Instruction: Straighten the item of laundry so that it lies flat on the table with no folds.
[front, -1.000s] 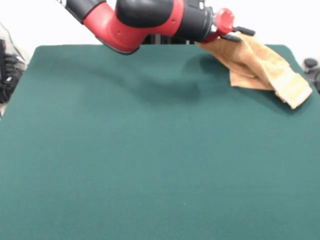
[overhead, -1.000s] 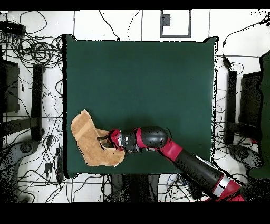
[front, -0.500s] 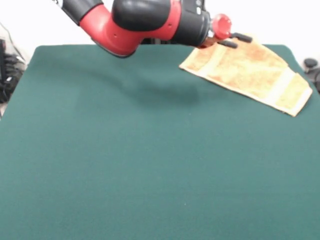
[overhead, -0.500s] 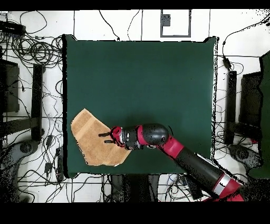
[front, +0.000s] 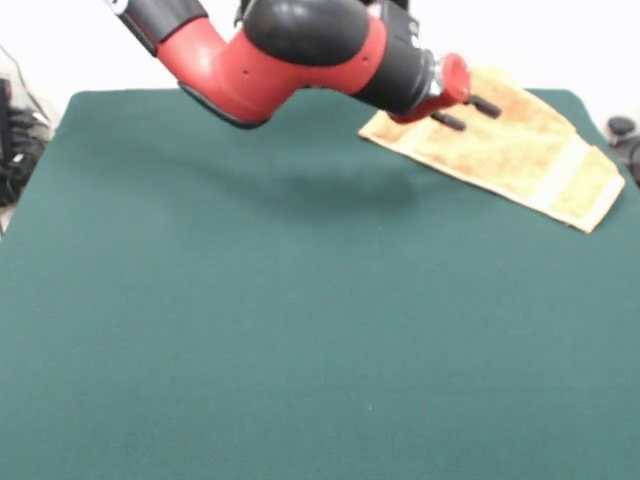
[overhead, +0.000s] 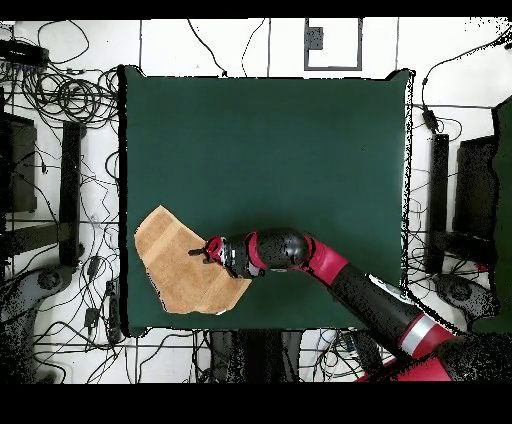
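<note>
The orange-tan towel (front: 510, 145) lies spread flat at the far right corner of the dark green table (front: 300, 330), with its paler band stripe (front: 562, 172) near the right end. In the overhead view the towel (overhead: 180, 268) sits at the table's (overhead: 270, 150) lower left. My gripper (front: 468, 112) is open and empty, hovering over the towel's inner edge with its two black fingers apart. In the overhead view the gripper (overhead: 200, 254) is above the towel's right side.
The red and black arm (front: 290, 50) reaches across the far side of the table. Cables and equipment (overhead: 60, 100) lie on the floor around the table. A dark object (front: 622, 127) sits beyond the right edge.
One second ago the gripper held the towel bunched and folded. It then let go, and the towel now lies spread flat. The gripper has since tilted downward slightly over the towel.
</note>
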